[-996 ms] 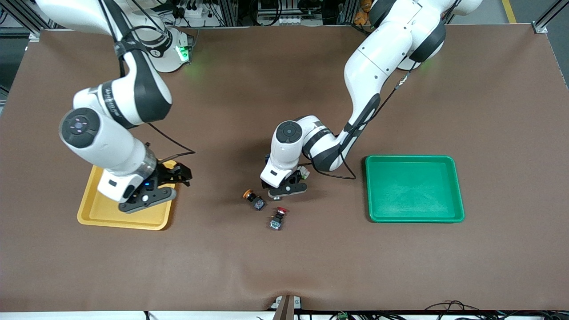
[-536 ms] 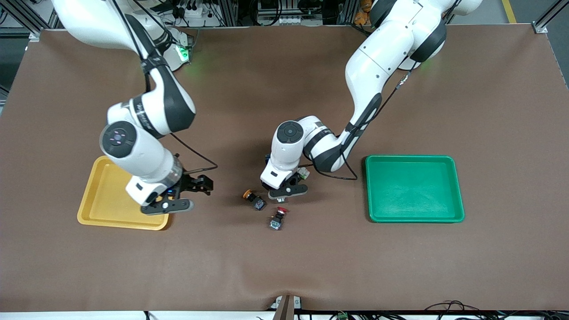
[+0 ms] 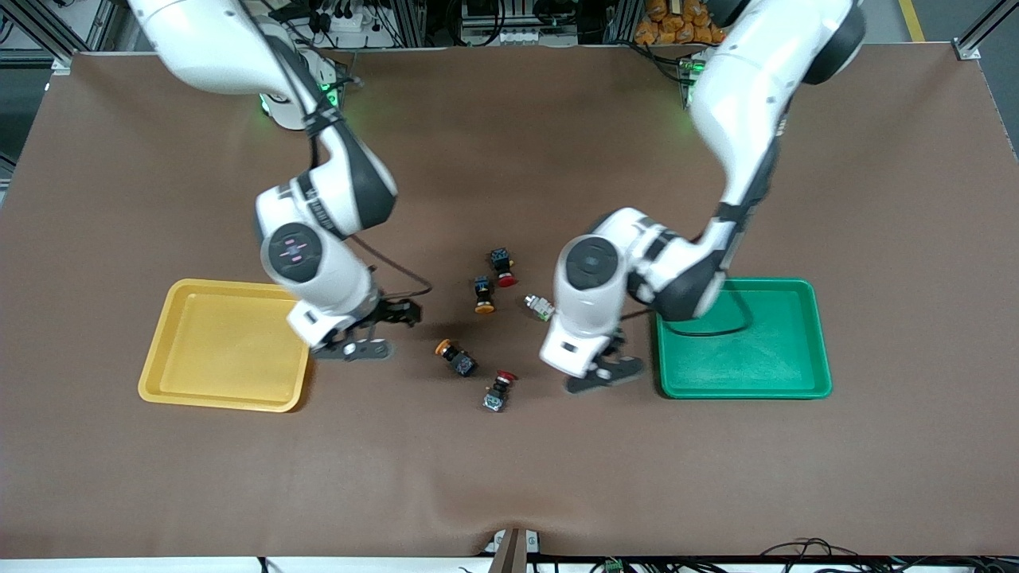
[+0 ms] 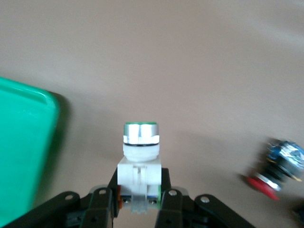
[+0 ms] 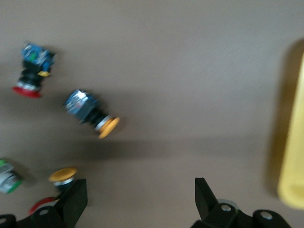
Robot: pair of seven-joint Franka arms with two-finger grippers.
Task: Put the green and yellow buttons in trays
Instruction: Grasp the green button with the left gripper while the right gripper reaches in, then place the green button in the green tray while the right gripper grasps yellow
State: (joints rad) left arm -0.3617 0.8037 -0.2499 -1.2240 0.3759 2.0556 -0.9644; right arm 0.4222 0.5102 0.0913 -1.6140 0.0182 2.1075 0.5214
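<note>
Brown table, left gripper (image 4: pixel 137 209) clamps green button (image 4: pixel 140 152) — right gripper (image 5: pixel 137 199) agape

Glossy plastic green tray (image 3: pixel 812 342), matt brown table cover (image 3: pixel 509 477), metal-ringed green button (image 4: pixel 140 137)

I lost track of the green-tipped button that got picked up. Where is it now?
The green-tipped button is clamped in the left hand, in the air over bare table just beside the green tray, not yet in it.
</note>
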